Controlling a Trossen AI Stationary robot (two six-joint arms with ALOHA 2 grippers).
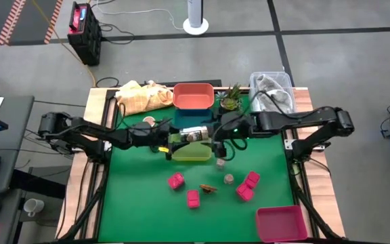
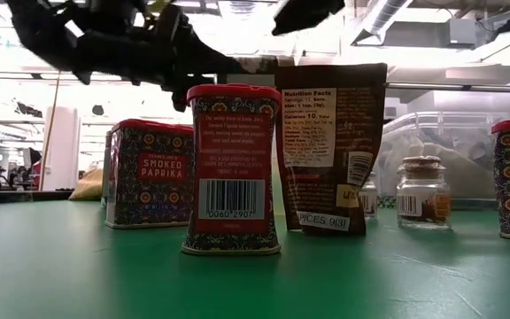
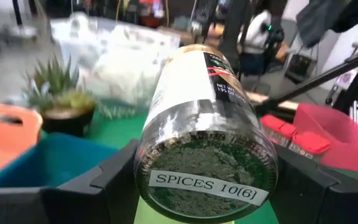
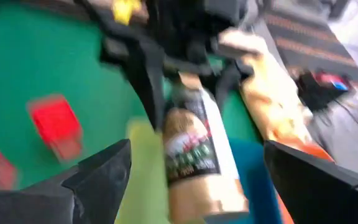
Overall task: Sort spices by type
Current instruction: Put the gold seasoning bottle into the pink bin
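One glass spice jar (image 3: 205, 143) lies gripped in the left gripper (image 1: 175, 142), above the lime bin (image 1: 191, 152) at mid-desk. Right gripper (image 1: 217, 144) stands open just beside it. Recommended: lower it level into the bin before releasing.

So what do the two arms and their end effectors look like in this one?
Both arms are dark, near-black jointed links, mounted at the table's side edges. The left end effector has flat, blocky black fingers and a yellow mark near it. The right end effector has matching wedge-shaped black fingers, with a small green light behind it.
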